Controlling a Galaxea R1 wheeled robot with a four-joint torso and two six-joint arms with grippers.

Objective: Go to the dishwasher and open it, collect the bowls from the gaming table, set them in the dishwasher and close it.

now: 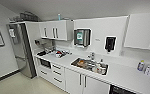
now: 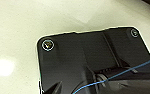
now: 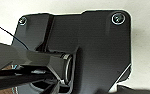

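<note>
head view: white kitchenette counter (image 1: 121, 75), steel sink (image 1: 89, 65) full of dishes, tall steel fridge (image 1: 21, 50) at far end. dark-fronted under-counter unit (image 1: 121, 90) at lower edge, probably dishwasher, barely visible. claw state on both arms: cannot tell. risk: mistaking white cabinet doors (image 1: 74, 82) for dishwasher; base clipping counter.

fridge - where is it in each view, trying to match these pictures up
Head view: the tall steel fridge stands at the left end of the white counter, against the left wall.
Left wrist view: looks down on pale floor past the robot's own dark plate.
Right wrist view: the same pale floor.
Shared landmark: that floor, which in the head view lies in front of the fridge.
</note>
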